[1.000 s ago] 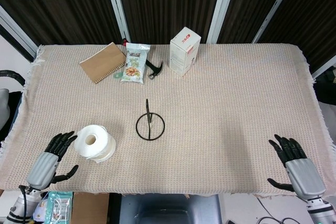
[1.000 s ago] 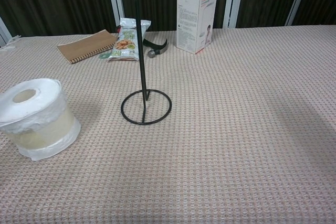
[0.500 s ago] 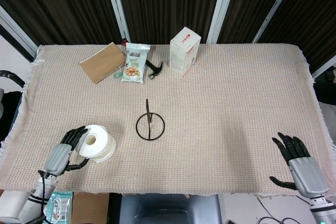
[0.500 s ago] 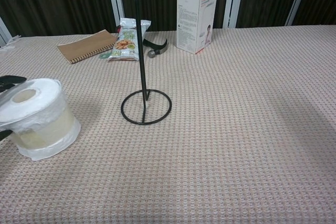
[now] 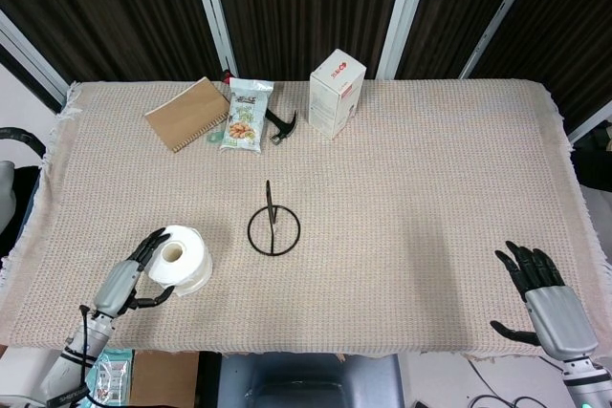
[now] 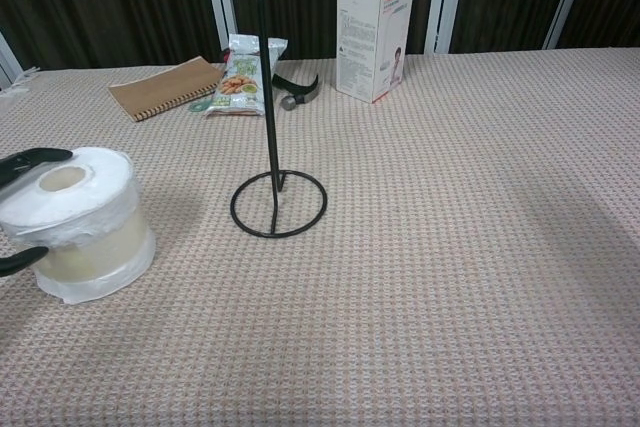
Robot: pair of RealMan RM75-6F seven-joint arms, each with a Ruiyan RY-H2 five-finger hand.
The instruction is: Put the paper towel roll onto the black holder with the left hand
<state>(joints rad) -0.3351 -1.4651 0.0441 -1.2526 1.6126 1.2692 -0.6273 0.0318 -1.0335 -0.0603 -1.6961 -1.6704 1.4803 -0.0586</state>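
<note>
The left hand [image 5: 127,281] is being held against the left side of the roll [image 5: 177,260] near the front edge of the table [image 5: 430,188]; its dark fingers [image 6: 28,160] are being wrapped around the roll's upper rim and its thumb is being pressed low on the near side, though whether a firm grip is being made cannot be told. The roll is being kept upright on the cloth, with its core hole facing up and a clear wrapper bunched around its base. At the front right corner the right hand [image 5: 545,304] is being held above the table with fingers spread and nothing in it, well apart from everything else. Just right of the roll, and apart from it, the holder [image 5: 273,227] is being shown standing: a black ring base with a thin upright rod, bare of any roll. Toward the far edge, a row of things is being seen: a brown notebook [image 5: 187,114] at the left, a snack bag [image 5: 245,117] beside it, a small dark tool [image 5: 279,125] just right of the bag, and a white box [image 5: 337,93] standing upright further right
</note>
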